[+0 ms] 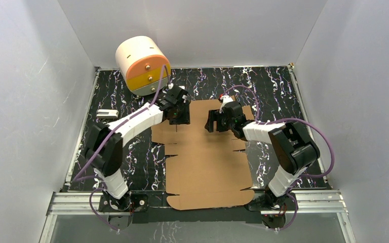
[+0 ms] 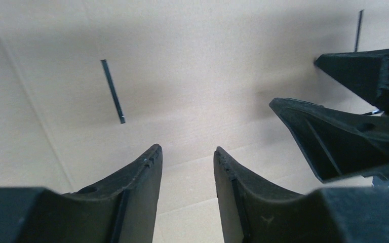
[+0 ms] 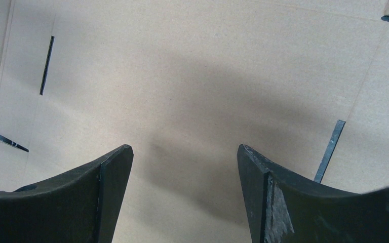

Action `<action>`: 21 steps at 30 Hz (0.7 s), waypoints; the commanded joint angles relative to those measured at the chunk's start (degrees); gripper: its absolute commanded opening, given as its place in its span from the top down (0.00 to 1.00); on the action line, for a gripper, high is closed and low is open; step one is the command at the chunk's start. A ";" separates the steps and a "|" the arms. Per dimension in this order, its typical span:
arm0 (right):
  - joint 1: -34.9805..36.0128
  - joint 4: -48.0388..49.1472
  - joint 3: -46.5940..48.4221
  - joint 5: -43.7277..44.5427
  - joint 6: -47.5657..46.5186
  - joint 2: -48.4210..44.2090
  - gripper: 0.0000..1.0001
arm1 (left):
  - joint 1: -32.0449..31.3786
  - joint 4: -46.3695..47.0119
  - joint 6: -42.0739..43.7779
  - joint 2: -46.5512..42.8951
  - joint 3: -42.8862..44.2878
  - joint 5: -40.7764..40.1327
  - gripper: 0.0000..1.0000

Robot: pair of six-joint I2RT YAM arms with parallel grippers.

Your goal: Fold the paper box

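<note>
- A flat brown die-cut cardboard sheet (image 1: 205,162) is lying unfolded.
- I am hovering my left gripper (image 2: 186,152) above it, narrowly parted.
- My right gripper (image 3: 185,152) is gaping wider, empty.

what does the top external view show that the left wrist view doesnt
Only top external: the whole cardboard sheet lying flat on the black table, a round cabinet at far left, a small white object near the left edge. Only left wrist: a thin slit in the cardboard up close, and the narrow gap of the open left end effector. Both: brown cardboard with the left and the right end effector above it, neither holding anything.
</note>
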 commanded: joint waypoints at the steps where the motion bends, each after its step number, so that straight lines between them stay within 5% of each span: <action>1: 0.66 -5.32 0.83 -2.03 0.34 -0.44 0.15 | 2.00 -0.19 -1.63 -12.26 -5.08 -3.69 0.54; 7: 0.82 -6.46 1.58 -4.22 -0.36 -2.90 0.13 | 5.87 3.08 -5.06 -22.51 -16.28 0.09 0.35; 21: 1.31 -6.02 -0.21 -7.07 0.05 -4.42 0.09 | 8.91 12.49 -13.19 -32.35 -36.90 8.90 0.21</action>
